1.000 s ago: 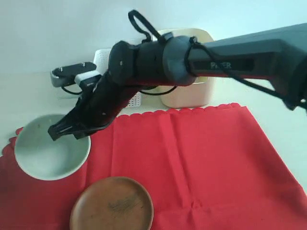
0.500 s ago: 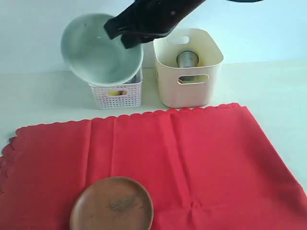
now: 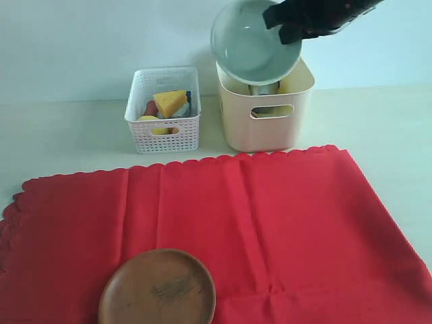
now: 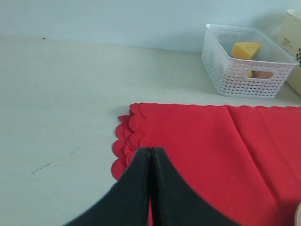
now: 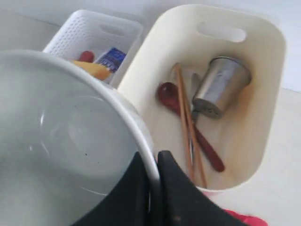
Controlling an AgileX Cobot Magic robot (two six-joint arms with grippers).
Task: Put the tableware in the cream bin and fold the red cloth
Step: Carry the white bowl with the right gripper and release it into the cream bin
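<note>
My right gripper point(image 3: 291, 28) point(image 5: 155, 157) is shut on the rim of the pale green-white bowl point(image 3: 253, 42) point(image 5: 61, 136), holding it tilted in the air over the cream bin point(image 3: 264, 125) point(image 5: 263, 94). Inside the bin lie the steel cup point(image 5: 220, 92), the wooden chopsticks point(image 5: 186, 127) and the dark wooden spoon point(image 5: 188, 125). The red cloth point(image 3: 256, 229) point(image 4: 216, 146) lies spread flat on the table. The brown wooden plate point(image 3: 157, 289) rests on its near left part. My left gripper point(image 4: 150, 153) is shut and empty well short of the cloth's scalloped corner.
A white perforated basket point(image 3: 164, 128) point(image 4: 244, 77) point(image 5: 80, 33) with a cheese wedge point(image 3: 170, 102) point(image 4: 246, 49) and other toy foods stands left of the cream bin. Pale bare table point(image 4: 56, 103) surrounds the cloth.
The right arm lifted the bowl off the cloth's left side, swung it up and rightward past the white basket, and now holds it over the cream bin.
</note>
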